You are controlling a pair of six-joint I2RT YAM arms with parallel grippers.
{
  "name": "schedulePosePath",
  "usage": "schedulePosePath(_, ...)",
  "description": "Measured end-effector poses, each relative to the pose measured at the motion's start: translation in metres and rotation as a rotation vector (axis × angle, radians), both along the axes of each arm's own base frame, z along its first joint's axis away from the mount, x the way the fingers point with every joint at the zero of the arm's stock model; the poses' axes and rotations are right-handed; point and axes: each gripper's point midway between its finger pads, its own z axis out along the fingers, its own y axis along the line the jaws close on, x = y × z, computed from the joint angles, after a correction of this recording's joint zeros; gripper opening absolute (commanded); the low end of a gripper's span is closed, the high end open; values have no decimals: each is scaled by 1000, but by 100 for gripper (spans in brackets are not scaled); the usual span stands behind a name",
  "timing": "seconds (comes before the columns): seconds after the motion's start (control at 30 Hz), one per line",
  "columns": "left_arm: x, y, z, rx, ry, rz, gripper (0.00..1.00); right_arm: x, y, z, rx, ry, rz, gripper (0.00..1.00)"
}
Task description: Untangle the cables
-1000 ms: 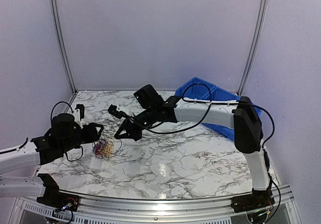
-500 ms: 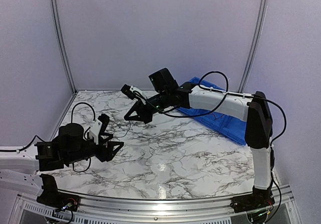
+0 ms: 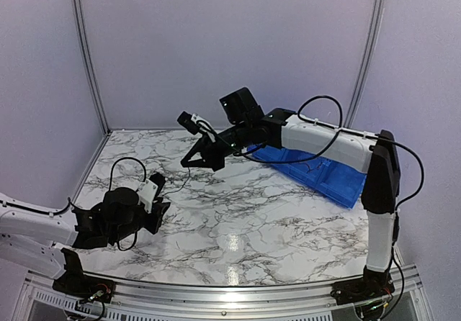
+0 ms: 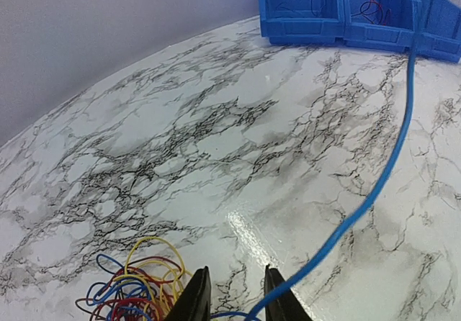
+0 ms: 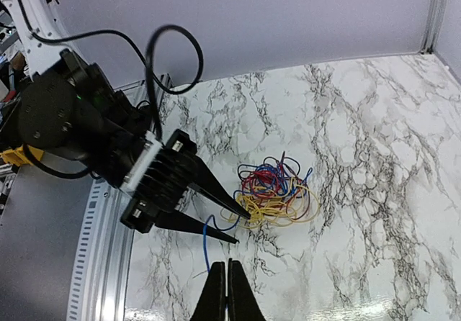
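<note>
jaws of the right gripper (image 5: 226, 269) are pressed together, seemingly pinching the blue cable (image 4: 389, 170). the left gripper (image 4: 235, 274) stands slightly parted, with that cable running through its gap. on the marble table (image 3: 288, 220), well apart from the blue bin (image 3: 324, 177), the tangle of cables (image 5: 277, 191) lies just beside the left fingers. my judgement: draw the strand out slowly, with the left fingers low as a guide, so the bundle isn't dragged along.

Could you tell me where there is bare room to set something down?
Bare: the marble table's middle and near right, between left gripper and blue bin. Crowded: near left, the cable tangle by that gripper, and the blue cable up to the right gripper.
</note>
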Motion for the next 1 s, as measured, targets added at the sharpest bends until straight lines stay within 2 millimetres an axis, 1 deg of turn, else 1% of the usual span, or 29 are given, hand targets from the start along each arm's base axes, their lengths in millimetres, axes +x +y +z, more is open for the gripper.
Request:
schedulePosePath(0.13,2,16,-20,19,4,42,23,-1,-15,50,67,-61,-4,0)
schedulePosePath(0.23,3,31,-38,33,20,83,20,1,-30,97,141,-124,-16,0)
schedulePosePath(0.33,6,42,-51,47,43,120,19,3,-43,132,197,-170,-23,0)
schedulePosePath(0.4,11,46,-54,39,47,143,18,1,-49,146,219,-193,-20,0)
schedulePosePath(0.5,18,48,-58,31,55,169,18,-1,-55,157,230,-211,-13,0)
schedulePosePath(0.67,20,50,-72,49,85,181,17,-6,-58,158,224,-217,8,0)
schedulePosePath(0.73,20,49,-72,40,90,180,17,-7,-58,157,219,-220,13,0)
schedulePosePath(0.8,19,47,-68,15,92,177,17,-7,-59,156,212,-219,14,0)
schedulePosePath(0.87,18,42,-53,-42,78,165,17,-5,-59,156,208,-227,5,0)
schedulePosePath(0.9,17,40,-44,-71,63,160,19,-4,-60,156,206,-231,0,0)
schedulePosePath(0.93,15,37,-31,-106,43,148,24,-3,-60,157,204,-236,-7,0)
schedulePosePath(1.0,8,31,0,-189,-10,118,42,0,-60,157,200,-244,-22,0)
